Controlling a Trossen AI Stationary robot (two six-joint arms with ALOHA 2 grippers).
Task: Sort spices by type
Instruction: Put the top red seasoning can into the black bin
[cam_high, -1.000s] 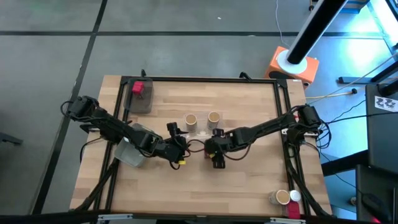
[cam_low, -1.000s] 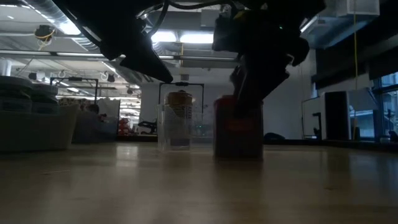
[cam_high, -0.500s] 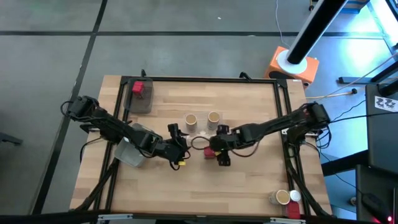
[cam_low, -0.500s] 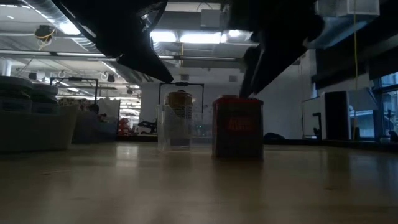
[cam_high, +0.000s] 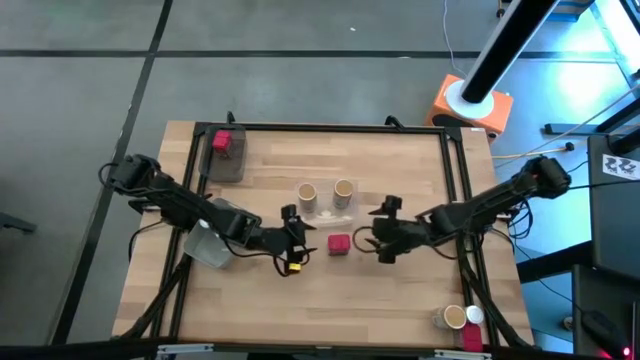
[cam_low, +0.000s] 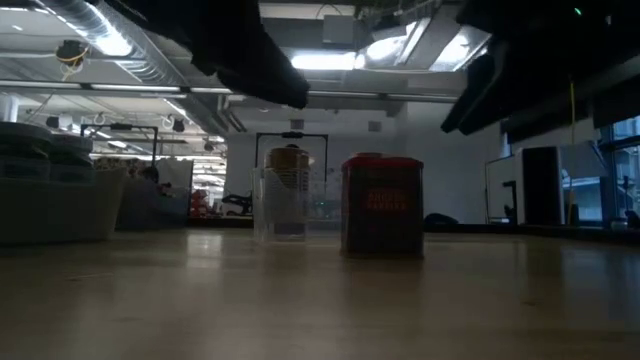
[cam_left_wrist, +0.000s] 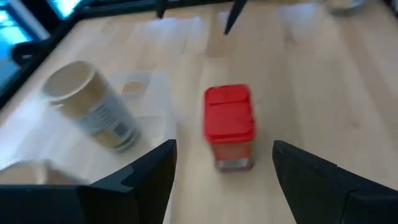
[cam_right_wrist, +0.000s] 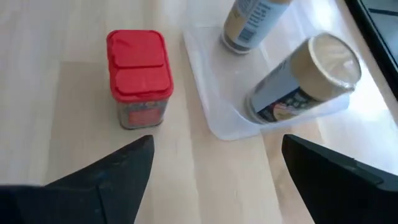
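Wooden table (cam_high: 390, 160) bears red jar (cam_high: 339, 245) upright.

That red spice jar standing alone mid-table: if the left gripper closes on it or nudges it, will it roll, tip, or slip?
The red jar looks blocky with flat sides, so it probably won't roll and should give the fingers a firm hold. It stands taller than wide, so a push near its lid could tip it. It is likely light; a low nudge would probably slide it across the table.
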